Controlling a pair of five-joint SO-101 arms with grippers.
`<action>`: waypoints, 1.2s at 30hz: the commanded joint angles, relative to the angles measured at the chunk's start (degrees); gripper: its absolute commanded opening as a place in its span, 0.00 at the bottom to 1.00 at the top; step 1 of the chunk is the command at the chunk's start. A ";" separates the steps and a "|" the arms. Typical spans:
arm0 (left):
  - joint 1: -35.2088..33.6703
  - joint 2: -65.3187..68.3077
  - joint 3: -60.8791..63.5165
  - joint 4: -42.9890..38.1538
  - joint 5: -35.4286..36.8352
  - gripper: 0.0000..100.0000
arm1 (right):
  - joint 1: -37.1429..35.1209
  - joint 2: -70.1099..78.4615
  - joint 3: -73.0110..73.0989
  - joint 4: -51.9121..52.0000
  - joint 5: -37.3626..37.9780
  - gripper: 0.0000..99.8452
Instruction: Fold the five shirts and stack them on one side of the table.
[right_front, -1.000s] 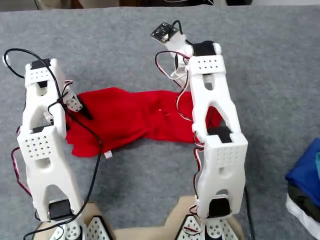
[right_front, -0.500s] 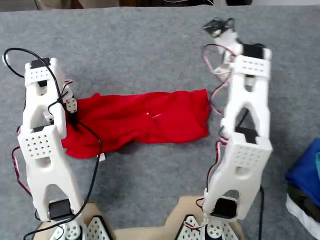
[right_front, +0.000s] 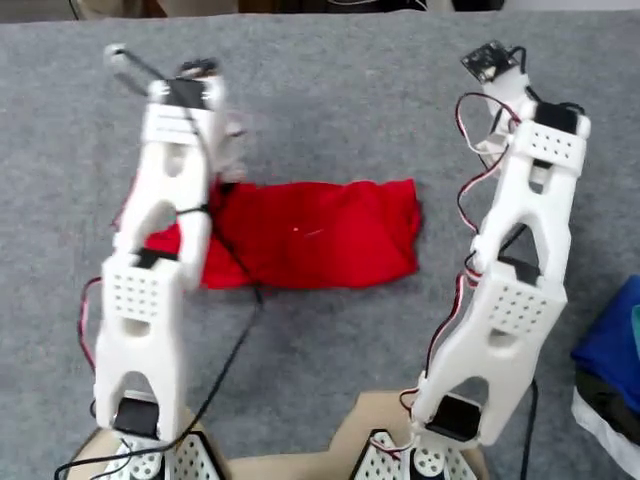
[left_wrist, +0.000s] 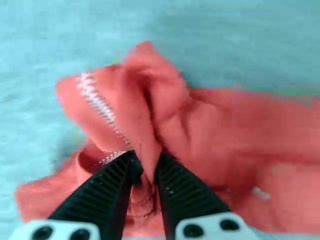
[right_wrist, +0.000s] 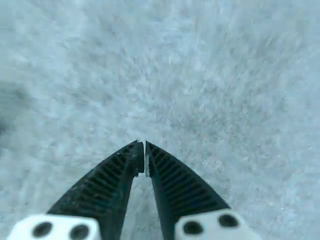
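Observation:
A red shirt (right_front: 320, 235) lies as a wide band across the middle of the grey table cover (right_front: 330, 90). In the left wrist view my left gripper (left_wrist: 145, 167) is shut on a bunched fold of the red shirt (left_wrist: 210, 130), next to a white stitched seam. The left arm (right_front: 180, 130) stands over the shirt's left end. My right gripper (right_wrist: 144, 157) is shut on nothing above bare grey cover. The right arm (right_front: 540, 150) stands to the right of the shirt, apart from it.
A stack of folded shirts (right_front: 610, 370), blue on top over dark and white ones, sits at the right edge of the table. Both arm bases stand at the near edge. Grey cover stretches open behind the shirt.
The left arm swung away from the near edge and to the right with the shirt's left end, so the shirt now looks shorter. The right arm drew off the shirt to the right.

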 joint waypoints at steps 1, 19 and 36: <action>8.18 -6.99 -2.81 0.70 3.16 0.02 | 2.51 3.30 -8.66 0.97 0.44 0.02; 23.47 -6.90 -9.05 -17.32 22.51 0.02 | 5.76 22.46 -43.21 15.65 0.62 0.02; 28.66 3.82 -12.75 -21.36 23.30 0.05 | 7.52 23.69 -45.58 15.82 0.62 0.03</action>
